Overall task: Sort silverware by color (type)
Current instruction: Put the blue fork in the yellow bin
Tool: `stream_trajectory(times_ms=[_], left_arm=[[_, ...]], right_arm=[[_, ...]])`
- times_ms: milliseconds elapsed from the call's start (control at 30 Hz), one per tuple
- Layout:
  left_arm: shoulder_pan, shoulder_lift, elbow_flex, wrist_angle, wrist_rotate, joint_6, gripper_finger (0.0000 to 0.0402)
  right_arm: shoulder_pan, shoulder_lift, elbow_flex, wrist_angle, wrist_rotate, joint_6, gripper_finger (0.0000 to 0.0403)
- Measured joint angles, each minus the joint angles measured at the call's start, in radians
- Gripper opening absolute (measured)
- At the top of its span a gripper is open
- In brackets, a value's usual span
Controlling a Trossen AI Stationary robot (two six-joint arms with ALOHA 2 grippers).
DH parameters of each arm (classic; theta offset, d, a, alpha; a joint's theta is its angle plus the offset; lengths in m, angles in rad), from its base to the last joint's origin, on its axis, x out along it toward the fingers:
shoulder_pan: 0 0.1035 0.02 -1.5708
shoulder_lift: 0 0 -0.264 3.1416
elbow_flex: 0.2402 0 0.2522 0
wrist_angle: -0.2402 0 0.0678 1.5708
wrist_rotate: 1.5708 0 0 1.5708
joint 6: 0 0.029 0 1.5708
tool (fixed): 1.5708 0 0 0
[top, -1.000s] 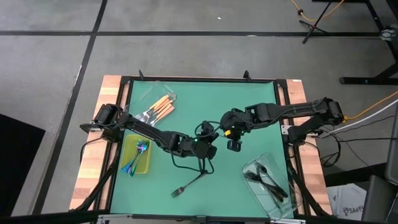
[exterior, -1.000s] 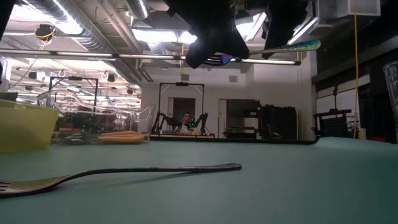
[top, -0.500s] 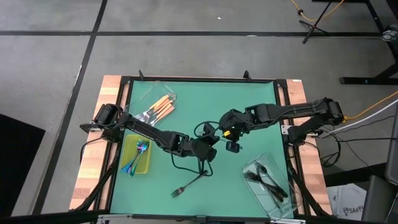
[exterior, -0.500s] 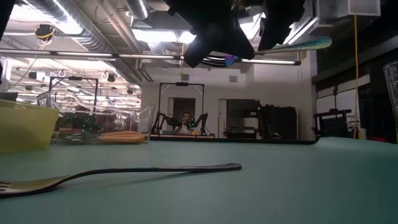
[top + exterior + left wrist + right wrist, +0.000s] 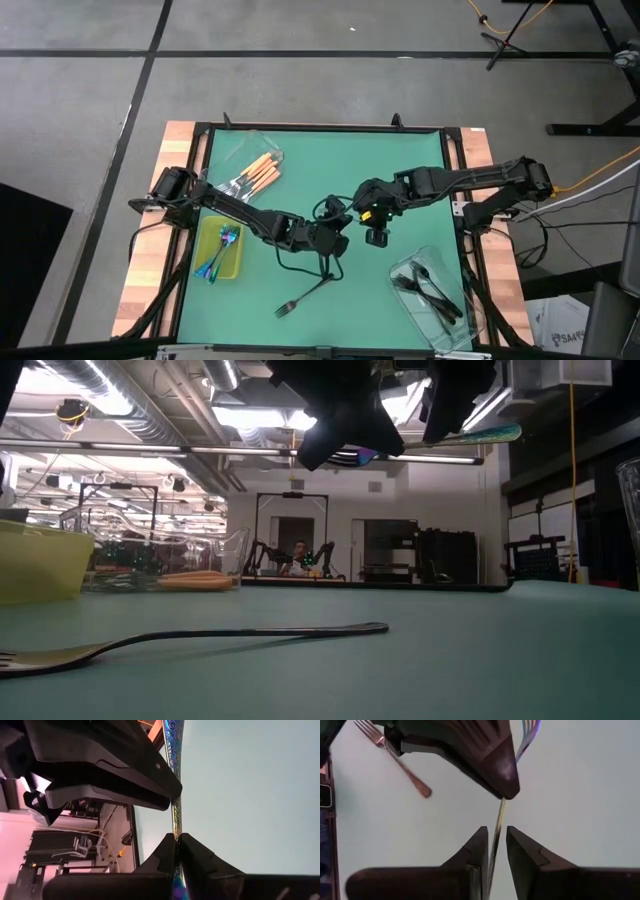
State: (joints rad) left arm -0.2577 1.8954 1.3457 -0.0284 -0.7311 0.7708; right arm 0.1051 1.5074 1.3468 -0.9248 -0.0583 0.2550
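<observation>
Both grippers meet above the middle of the green table (image 5: 400, 180), raised clear of it. An iridescent fork (image 5: 470, 436) is held by the left one, roughly level in the air.

Left gripper (image 5: 176, 838): fingers clamped tight on the fork's patterned handle, seen in the left wrist view.
Right gripper (image 5: 496, 836): fingers part open around the same fork's shaft, seen in the right wrist view; the prongs show past the other gripper's dark finger.

In the low view the fork's handle sticks out to the side beyond the dark gripper bodies, with the head tucked between them.

Rest of the cutlery:
- One loose fork (image 5: 303, 295) lies flat on the table, nearer the front edge, apart from both grippers.
- Orange-handled forks (image 5: 255, 176) are grouped in a clear tub (image 5: 262, 143) at the far left corner.
- Iridescent forks (image 5: 218, 254) sit in the yellow-green tray (image 5: 235, 265) at the left side.
- Dark forks (image 5: 428, 290) lie in a clear tub (image 5: 458, 322) at the near right corner.
</observation>
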Motion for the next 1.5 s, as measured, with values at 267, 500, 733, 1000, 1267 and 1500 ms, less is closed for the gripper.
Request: stream_trajectory(times_ms=[267, 500, 733, 1000, 1267, 1500], left_arm=[[-0.001, 0.000, 0.000, 0.023, -0.044, 0.002, 0.0011], [-0.001, 0.000, 0.000, 0.029, -0.042, 0.002, 0.0011], [0.000, 0.000, 0.000, 0.029, -0.044, 0.002, 0.0019], [-0.002, 0.000, 0.000, 0.030, -0.042, 0.001, 0.0043], [-0.024, 0.000, 0.000, 0.030, -0.090, 0.000, 0.0047], [-0.061, -0.020, 0.000, 0.024, -0.196, -0.001, 0.0047]], right_arm=[[-0.001, 0.000, 0.000, -0.049, -0.038, 0.033, 0.0060], [-0.001, 0.000, 0.000, -0.046, -0.037, 0.033, 0.0057], [-0.001, 0.000, 0.000, -0.046, -0.019, 0.030, 0.0006], [-0.001, 0.000, 0.000, -0.038, 0.036, 0.028, 0.0002], [-0.001, 0.000, 0.000, -0.042, 0.073, 0.027, 0.0001], [-0.029, 0.000, 0.000, -0.044, 0.086, 0.027, 0.0000]])
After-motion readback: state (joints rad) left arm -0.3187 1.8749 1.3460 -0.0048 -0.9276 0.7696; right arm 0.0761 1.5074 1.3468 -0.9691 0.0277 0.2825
